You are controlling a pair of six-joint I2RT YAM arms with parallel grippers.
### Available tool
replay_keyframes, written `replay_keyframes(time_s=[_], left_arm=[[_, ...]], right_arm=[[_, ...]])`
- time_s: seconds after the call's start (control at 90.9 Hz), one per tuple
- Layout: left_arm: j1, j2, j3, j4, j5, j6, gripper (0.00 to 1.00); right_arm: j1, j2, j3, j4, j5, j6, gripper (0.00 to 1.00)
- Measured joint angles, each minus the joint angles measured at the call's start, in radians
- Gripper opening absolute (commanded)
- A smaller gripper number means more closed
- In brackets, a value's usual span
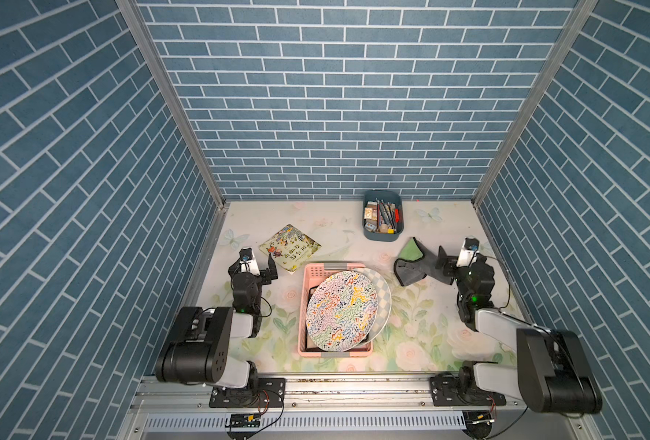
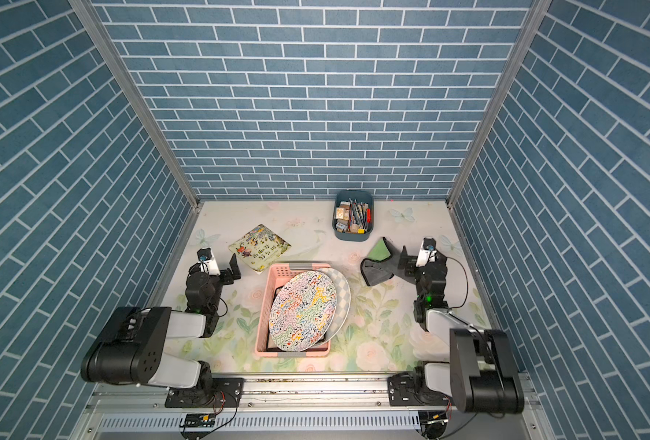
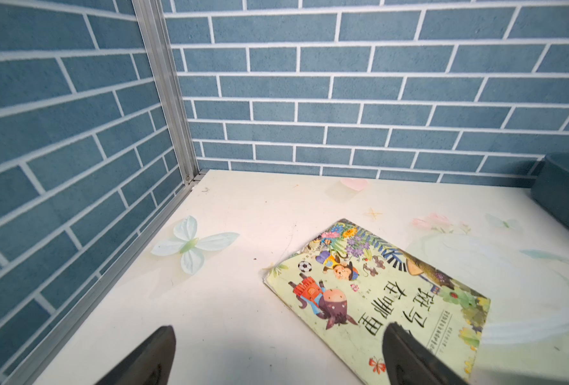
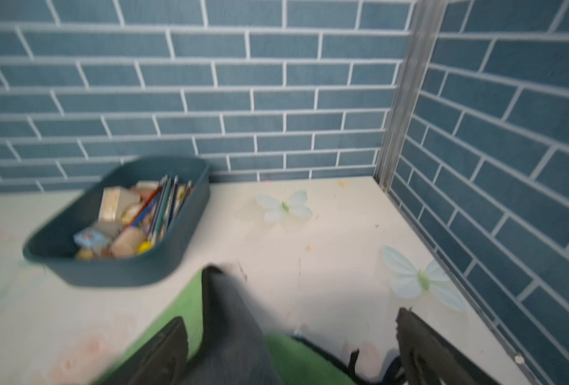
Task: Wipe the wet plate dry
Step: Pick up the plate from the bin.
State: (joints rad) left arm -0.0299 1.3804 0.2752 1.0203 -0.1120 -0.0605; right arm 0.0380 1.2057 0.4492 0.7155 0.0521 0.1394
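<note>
The book [image 3: 376, 300] cover carries large black Chinese characters; one line reads 在哪里. The smaller print along its edge is too small to read.

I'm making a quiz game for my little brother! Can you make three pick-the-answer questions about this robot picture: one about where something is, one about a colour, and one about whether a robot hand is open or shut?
1. Where is the colourful plate?
A) on a shelf
B) in the pink basket
C) on the floor

2. What colours is the cloth?
A) green and grey
B) red and white
C) all yellow

3. How is the right gripper?
A) shut on the plate
B) shut on the cloth
C) open

Answers:
1 B: the plate leans inside the basket in both top views.
2 A: one side shows green and the other grey.
3 C: its jaws stand wide apart over the cloth in the right wrist view.
</note>
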Motion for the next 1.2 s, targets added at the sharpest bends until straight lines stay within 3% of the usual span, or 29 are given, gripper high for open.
replay_keyframes(time_s=[0.176, 0.297, 0.561, 0.682, 0.792, 0.902, 1.001, 1.089, 1.199], left_arm=[[-0.033, -0.240, 0.297, -0.443, -0.007, -0.274, 1.00], [-0.145, -0.332, 0.376, -0.617, -0.019, -0.394, 1.00], [-0.394, -0.345, 0.389, -0.932, -0.087, -0.450, 1.00], [-0.499, -0.378, 0.390, -1.006, -0.111, -0.465, 1.00], [-0.682, -0.390, 0.445, -1.111, -0.141, -0.522, 1.00], [-0.921, -0.331, 0.569, -1.216, -0.206, -0.597, 1.00], [-1.081, -0.232, 0.667, -1.294, -0.272, -0.658, 1.00], [-1.132, -0.179, 0.682, -1.342, -0.311, -0.700, 1.00], [-1.110, -0.182, 0.664, -1.387, -0.346, -0.742, 1.00]], right_arm=[[-0.011, -0.045, 0.311, -0.412, -0.070, 0.198, 1.00], [-0.015, 0.029, 0.389, -0.585, -0.110, 0.273, 0.99], [-0.008, 0.349, 0.524, -0.784, -0.169, 0.327, 0.99], [0.014, 0.356, 0.509, -0.787, -0.188, 0.337, 0.99], [0.049, 0.277, 0.471, -0.780, -0.200, 0.353, 0.98], [0.068, 0.213, 0.466, -0.784, -0.233, 0.364, 0.86], [0.102, 0.150, 0.462, -0.816, -0.269, 0.388, 0.76], [0.196, 0.052, 0.449, -0.868, -0.304, 0.426, 0.57], [0.352, -0.080, 0.447, -0.924, -0.345, 0.482, 0.36]])
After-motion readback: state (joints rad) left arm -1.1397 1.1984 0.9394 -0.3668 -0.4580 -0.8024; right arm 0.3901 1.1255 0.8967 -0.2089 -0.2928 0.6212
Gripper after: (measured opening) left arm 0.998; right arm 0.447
